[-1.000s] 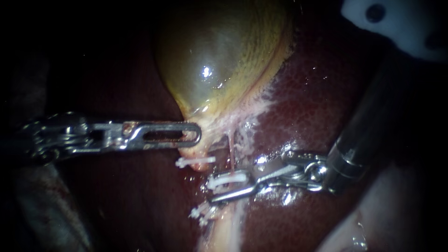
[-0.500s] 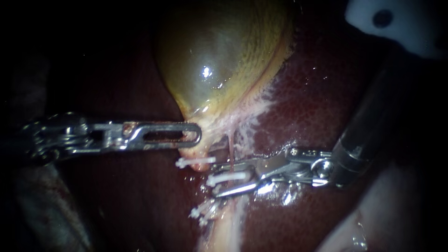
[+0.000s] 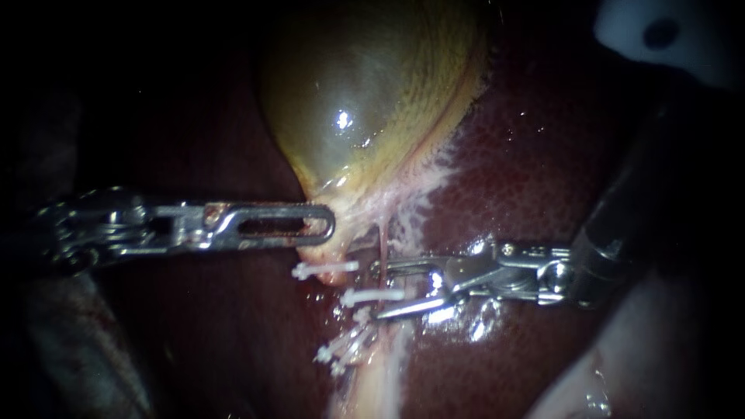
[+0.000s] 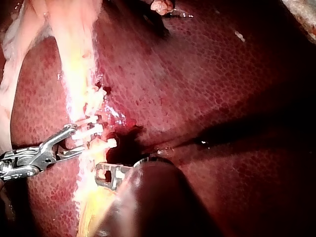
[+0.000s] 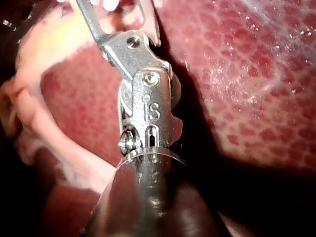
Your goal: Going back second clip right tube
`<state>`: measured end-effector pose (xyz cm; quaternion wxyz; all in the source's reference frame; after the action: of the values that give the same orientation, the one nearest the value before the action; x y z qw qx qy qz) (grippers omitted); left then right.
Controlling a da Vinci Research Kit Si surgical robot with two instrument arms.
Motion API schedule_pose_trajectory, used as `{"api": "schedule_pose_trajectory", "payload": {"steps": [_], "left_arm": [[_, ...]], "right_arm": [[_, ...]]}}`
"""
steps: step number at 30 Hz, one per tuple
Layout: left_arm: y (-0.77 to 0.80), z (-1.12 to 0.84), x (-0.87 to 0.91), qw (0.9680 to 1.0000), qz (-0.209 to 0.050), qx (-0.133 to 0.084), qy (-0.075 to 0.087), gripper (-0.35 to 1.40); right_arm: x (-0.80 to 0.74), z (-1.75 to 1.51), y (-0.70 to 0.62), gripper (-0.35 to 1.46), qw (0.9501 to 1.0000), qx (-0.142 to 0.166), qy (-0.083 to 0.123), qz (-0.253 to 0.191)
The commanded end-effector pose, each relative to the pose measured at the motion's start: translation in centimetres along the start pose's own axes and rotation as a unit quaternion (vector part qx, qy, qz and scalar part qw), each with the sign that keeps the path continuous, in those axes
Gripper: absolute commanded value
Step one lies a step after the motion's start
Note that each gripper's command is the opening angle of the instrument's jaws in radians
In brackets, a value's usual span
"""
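1. Jaws of the right instrument (image 3: 380,290) stand spread, gripping nothing.
2. In the gap between their tips lies one end of a white clip (image 3: 358,296), set across the thin pink tube (image 3: 383,244).
3. Just past the tips, a neighbouring clip (image 3: 326,269) sits nearer the gallbladder (image 3: 365,101).
4. Further out, the left instrument (image 3: 320,231) pinches the gallbladder's neck, with dark liver (image 3: 528,171) around.

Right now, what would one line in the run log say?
left instrument: jaws shut on gallbladder | right instrument: jaws open, white clip at their tips
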<state>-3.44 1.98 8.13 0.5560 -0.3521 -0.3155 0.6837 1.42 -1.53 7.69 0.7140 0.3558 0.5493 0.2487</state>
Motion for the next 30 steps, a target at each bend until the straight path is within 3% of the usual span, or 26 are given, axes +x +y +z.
{"api": "schedule_pose_trajectory", "payload": {"steps": [1, 6, 13, 21, 30], "left_arm": [[0.0, 0.0, 0.0, 1.0, 0.0, 0.0, 0.0, -0.35], [0.0, 0.0, 0.0, 1.0, 0.0, 0.0, 0.0, -0.35], [0.0, 0.01, 0.0, 1.0, 0.0, 0.0, 0.0, -0.35], [0.0, 0.02, 0.0, 1.0, 0.0, 0.0, 0.0, -0.35], [0.0, 0.06, 0.0, 1.0, 0.0, 0.0, 0.0, -0.35]], "right_arm": [[0.01, -0.04, 0.01, 0.57, 1.0, -0.005, 0.001, 0.001], [0.04, -0.24, -0.04, 0.57, 0.9998, -0.02, 0.003, -0.002], [0.17, -0.49, -0.19, 0.57, 0.9995, -0.027, 0.012, -0.012], [0.28, -0.67, -0.37, 0.57, 0.9982, -0.043, 0.002, -0.041], [0.25, -0.85, -0.41, 0.58, 0.996, -0.05, -0.004, -0.074]]}}
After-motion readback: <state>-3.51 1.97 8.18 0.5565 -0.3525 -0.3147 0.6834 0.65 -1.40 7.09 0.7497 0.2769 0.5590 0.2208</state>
